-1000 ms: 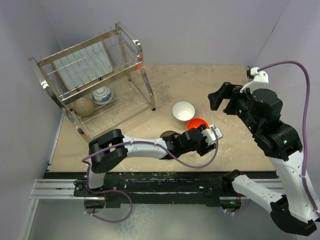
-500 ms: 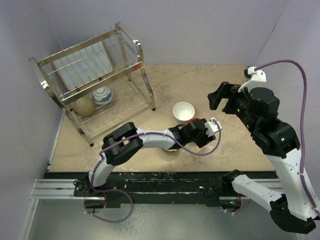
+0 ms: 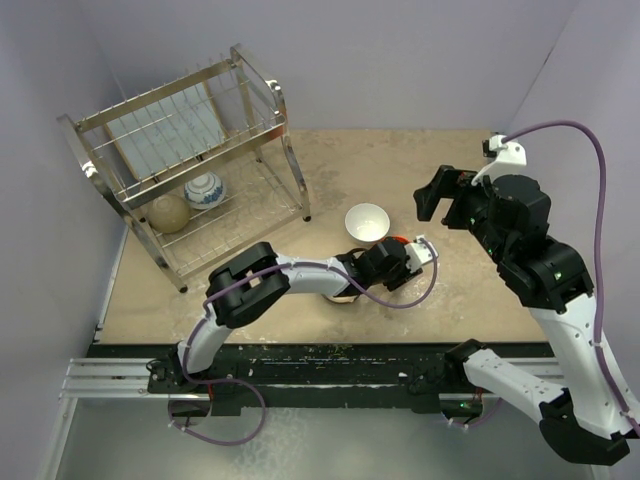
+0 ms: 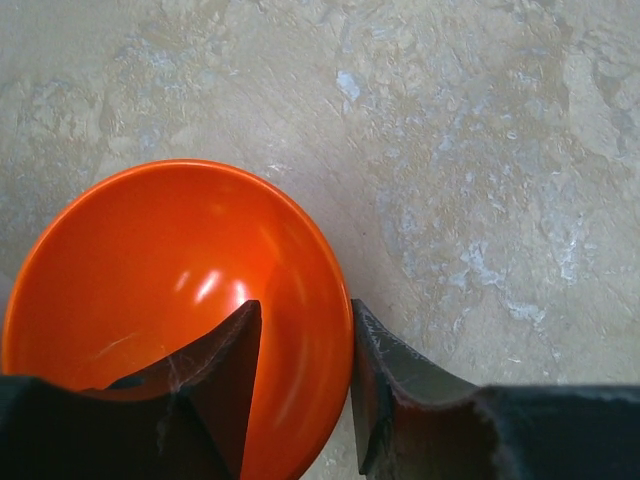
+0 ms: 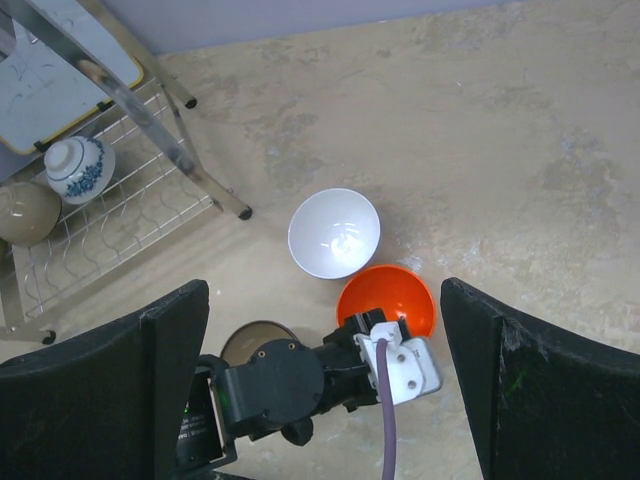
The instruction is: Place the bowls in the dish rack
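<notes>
From above, my left gripper (image 3: 402,262) lies low over the orange bowl (image 3: 398,241) on the surface (image 3: 450,300), just beside the white bowl (image 3: 367,222). The patterned bowl (image 3: 204,189) and beige bowl (image 3: 168,213) sit in the dish rack (image 3: 262,75), lower tier. My left wrist view shows one finger inside the orange rim and one outside; whether they pinch it I cannot tell. My right wrist view shows my right gripper (image 5: 322,285) spread wide above the surface

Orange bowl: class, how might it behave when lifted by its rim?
The orange bowl looks glossy, so it may slip in the left tool. Held by one side of the rim, it would probably tilt. It looks rigid, perhaps breakable.
</notes>
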Controlling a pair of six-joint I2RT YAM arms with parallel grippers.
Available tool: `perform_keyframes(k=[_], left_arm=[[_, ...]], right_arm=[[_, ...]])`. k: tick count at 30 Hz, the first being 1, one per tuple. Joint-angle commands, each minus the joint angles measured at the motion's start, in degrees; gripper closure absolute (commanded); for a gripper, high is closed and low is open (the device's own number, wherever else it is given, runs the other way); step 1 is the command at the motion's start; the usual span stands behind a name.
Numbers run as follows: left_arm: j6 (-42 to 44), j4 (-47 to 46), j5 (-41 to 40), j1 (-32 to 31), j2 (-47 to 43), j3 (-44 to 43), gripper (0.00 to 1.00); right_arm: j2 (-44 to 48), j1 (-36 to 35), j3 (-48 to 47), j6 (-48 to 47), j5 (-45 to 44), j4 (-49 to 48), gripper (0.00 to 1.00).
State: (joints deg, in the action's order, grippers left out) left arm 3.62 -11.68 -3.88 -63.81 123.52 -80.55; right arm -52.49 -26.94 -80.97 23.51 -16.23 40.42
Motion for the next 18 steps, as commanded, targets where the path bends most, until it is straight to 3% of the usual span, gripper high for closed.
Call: perform_keyframes(k=[1, 12, 18], left_arm=[[-0.45, -3.00, -0.49, 0.18, -0.24, 0.60, 0.59], [-2.36, -5.08, -1.13, -1.67, -5.99, 4.80, 0.98], [-5.93, -4.43, 1.48, -4.09, -13.82, 8.28, 1.00]], right_arm=[[0.94, 0.22, 0.23, -0.75, -1.33, -1.89, 0.01], [2.40, 0.26, -1.11, -0.15, -5.17, 0.34, 0.01], [2.67, 0.26, -1.44, -0.13, -6.12, 0.78, 0.01]])
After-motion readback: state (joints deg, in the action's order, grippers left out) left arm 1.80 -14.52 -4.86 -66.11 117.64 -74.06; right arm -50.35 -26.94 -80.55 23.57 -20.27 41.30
